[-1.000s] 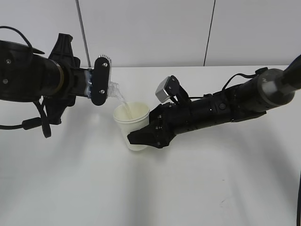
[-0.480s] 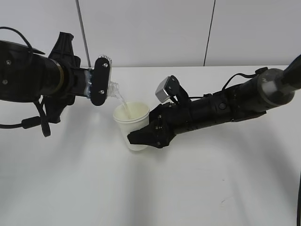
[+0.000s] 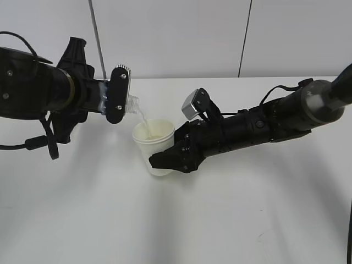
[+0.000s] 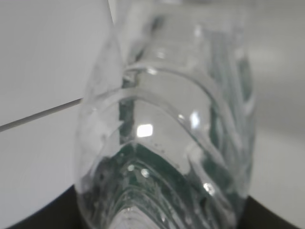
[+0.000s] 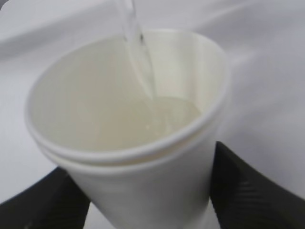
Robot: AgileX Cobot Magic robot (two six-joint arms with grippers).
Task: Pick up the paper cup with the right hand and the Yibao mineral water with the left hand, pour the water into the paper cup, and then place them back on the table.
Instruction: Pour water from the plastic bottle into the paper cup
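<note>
Cup (image 5: 143, 157) sits gripped—seemingly—between right fingers (image 5: 248, 191).

Even, bright overhead light washes the white desk (image 3: 231, 220); soft shadows spread below both arms. The left wrist view is blurred, with small glare spots on the bottle (image 4: 164, 143) near the claw. The right wrist view shows the cup (image 5: 128, 138) soft-focused, edges hazy.
</note>
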